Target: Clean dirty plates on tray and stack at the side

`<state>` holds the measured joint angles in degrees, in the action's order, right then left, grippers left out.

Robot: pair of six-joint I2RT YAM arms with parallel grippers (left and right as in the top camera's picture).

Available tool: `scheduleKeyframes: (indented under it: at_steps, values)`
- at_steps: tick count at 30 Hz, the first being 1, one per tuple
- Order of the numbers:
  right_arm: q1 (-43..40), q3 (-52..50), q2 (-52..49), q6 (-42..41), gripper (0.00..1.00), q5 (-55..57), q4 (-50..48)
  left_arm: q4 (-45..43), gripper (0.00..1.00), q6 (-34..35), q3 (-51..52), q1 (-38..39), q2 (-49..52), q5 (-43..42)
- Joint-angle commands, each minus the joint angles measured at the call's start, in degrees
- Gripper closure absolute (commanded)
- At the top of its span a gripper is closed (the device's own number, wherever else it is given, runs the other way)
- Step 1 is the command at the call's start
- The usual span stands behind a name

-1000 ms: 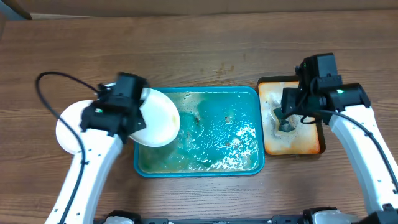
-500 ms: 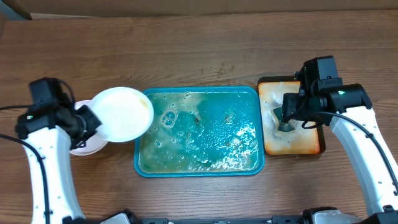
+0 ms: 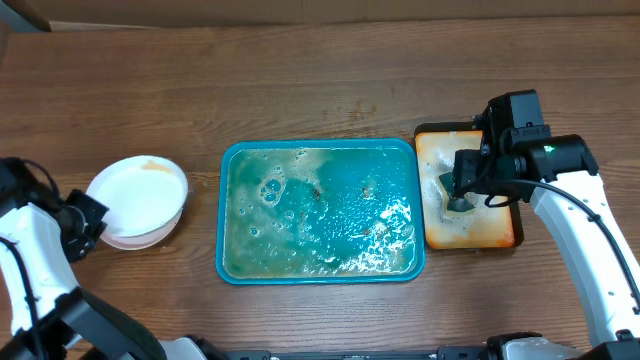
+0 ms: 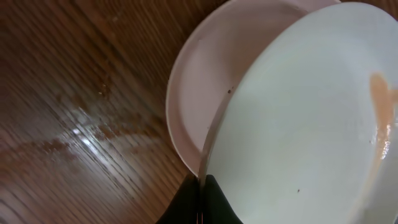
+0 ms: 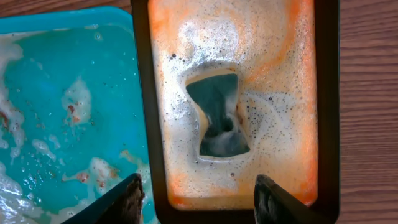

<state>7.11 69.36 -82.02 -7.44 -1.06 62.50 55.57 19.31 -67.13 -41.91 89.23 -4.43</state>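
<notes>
Stacking looks finished: teal tray (image 3: pixel 221 220) holds only suds. Release remains: left gripper (image 4: pixel 200 202) pinches the top plate (image 4: pixel 298 124); right gripper (image 5: pixel 200 198) spread above sponge (image 5: pixel 214 118).

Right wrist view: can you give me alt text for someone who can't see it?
A dark teal sponge lies in foamy water in the orange-brown, dark-rimmed tray, with the open right gripper over it at the picture's bottom edge. The teal-blue tray of sudsy water sits alongside at the picture's left.
</notes>
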Motion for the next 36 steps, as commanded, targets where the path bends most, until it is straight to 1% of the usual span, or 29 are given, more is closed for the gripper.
scheduleKeyframes:
  at_steps: [1,5,6,7,9,12,13,15,17,19,21,24,25,26,27,28,29,32,36]
  values:
    - [-0.4,0.9,0.7,0.0,0.41,-0.1,-0.2,-0.9,0.96,1.1,-1.2,-0.9,2.4,2.5]
    - [-0.4,0.9,0.7,0.0,0.41,-0.1,-0.1,-2.5,0.96,1.7,-1.2,-1.0,3.7,3.1]
    - [-0.4,0.9,0.7,0.0,0.41,-0.1,-0.1,-2.5,0.95,1.7,-1.2,-1.0,3.7,3.1]
    - [-0.4,0.9,0.7,0.0,0.41,-0.1,-0.1,-2.5,0.92,1.7,-1.2,-1.0,3.7,3.2]
    - [-0.4,0.9,0.7,0.0,0.41,-0.1,-0.1,-2.6,0.65,1.7,-1.3,-1.2,3.7,3.1]
    - [-0.4,0.9,0.7,0.0,0.41,-0.1,-0.1,-2.4,0.46,1.9,-1.3,-1.2,3.6,-0.1]
    - [-0.4,0.9,0.7,0.0,0.4,-0.1,-0.1,-2.2,0.43,1.8,-1.3,-1.2,3.6,-1.5]
    - [-0.4,0.9,0.7,0.0,0.38,-0.1,-0.3,-1.9,0.41,0.7,-1.3,-1.1,3.3,-5.6]
    - [-0.4,0.9,0.7,0.0,0.31,-0.5,-1.0,-1.8,0.38,-1.1,-1.3,-0.5,2.7,-9.7]
    - [-0.4,0.9,0.7,0.1,0.26,-1.7,-2.4,-1.5,0.37,-1.9,-1.3,1.0,1.5,-11.8]
    - [-0.4,0.9,0.7,0.1,0.24,-4.3,-5.2,-1.0,0.36,-4.1,-1.3,4.5,-0.5,-13.3]
    - [-0.4,0.9,0.7,0.1,0.18,-6.2,-6.8,0.8,0.35,-7.3,-1.3,10.2,-2.5,-13.2]
    - [-0.4,0.9,0.7,0.1,0.12,-6.4,-6.7,1.9,0.35,-8.2,-1.3,12.3,-2.9,-13.0]
    - [-0.4,0.9,0.7,0.1,0.08,-6.3,-6.2,3.6,0.34,-9.2,-1.3,14.5,-3.2,-13.0]
    - [-0.4,0.9,0.7,0.2,0.02,-6.3,-5.5,5.5,0.33,-9.8,-1.3,16.4,-3.2,-13.0]
    - [-0.4,0.9,0.7,0.2,0.0,-6.3,-4.9,7.9,0.33,-10.4,-1.3,18.3,-3.2,-13.0]
    - [-0.4,0.9,0.7,0.2,0.0,-6.3,-3.8,10.9,0.01,-11.4,-1.3,20.3,-3.1,-12.9]
    - [-0.4,0.9,0.7,0.2,0.0,-6.3,-0.9,17.9,0.0,-13.6,-1.3,24.3,-3.1,-13.0]
    - [-0.4,0.8,1.5,0.0,0.0,-6.3,2.4,23.7,0.0,-16.2,-1.3,27.9,-3.4,-13.0]
